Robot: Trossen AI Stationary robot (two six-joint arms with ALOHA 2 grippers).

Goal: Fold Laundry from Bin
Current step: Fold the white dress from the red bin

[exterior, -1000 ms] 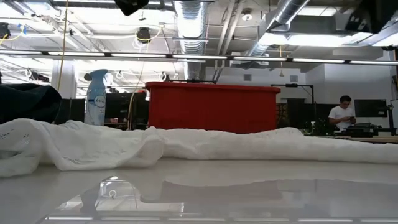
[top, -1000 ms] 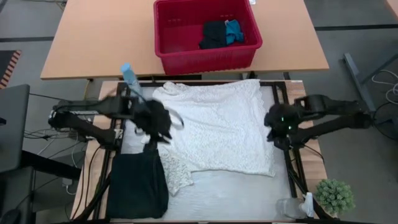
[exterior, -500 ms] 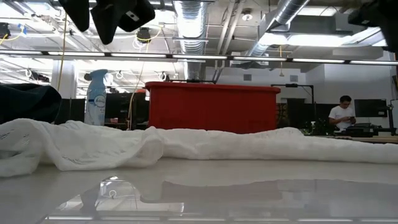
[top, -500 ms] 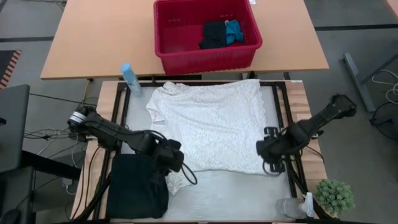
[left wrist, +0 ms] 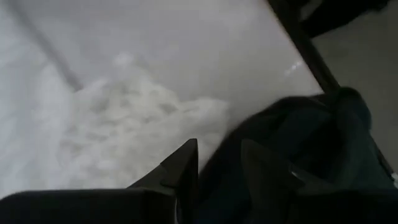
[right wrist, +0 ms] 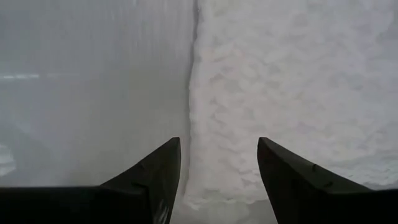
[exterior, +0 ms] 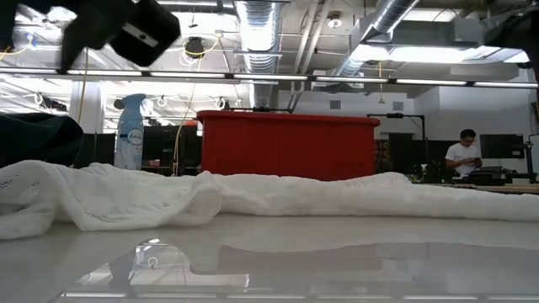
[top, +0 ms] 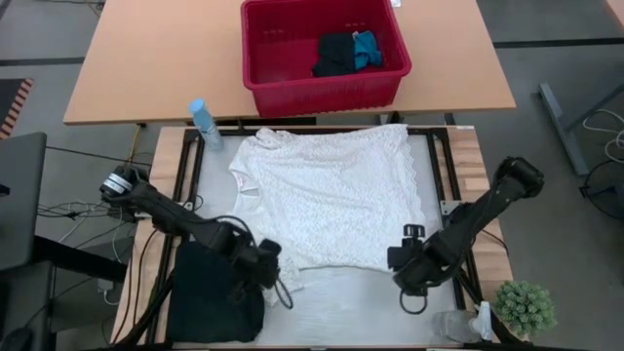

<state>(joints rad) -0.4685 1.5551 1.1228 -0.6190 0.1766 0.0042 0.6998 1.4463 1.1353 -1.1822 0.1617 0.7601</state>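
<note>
We had the white top (top: 331, 195) spread flat on the work table (top: 370, 302), with the red bin (top: 322, 93) on the far table holding a black piece (top: 334, 54) and a small blue piece (top: 367, 49). A folded black garment (top: 214, 292) lay at the near left corner, touching the top's near left sleeve.

Our left gripper (top: 265, 268) hung over that sleeve, right where it met the black garment; in the wrist view its fingers (left wrist: 180, 171) stood a little apart with nothing between them. Our right gripper (top: 408, 265) sat at the top's near right corner, fingers (right wrist: 155, 171) spread wide astride the hem, empty.

We judged the risks as follows. On the left, the fingers could pinch black cloth along with the sleeve and drag the folded garment out of shape. On the right, the hem lay thin and flat, so the fingers could close on bare table or catch only the edge, which would slip free on lifting and leave the fold crooked.
</note>
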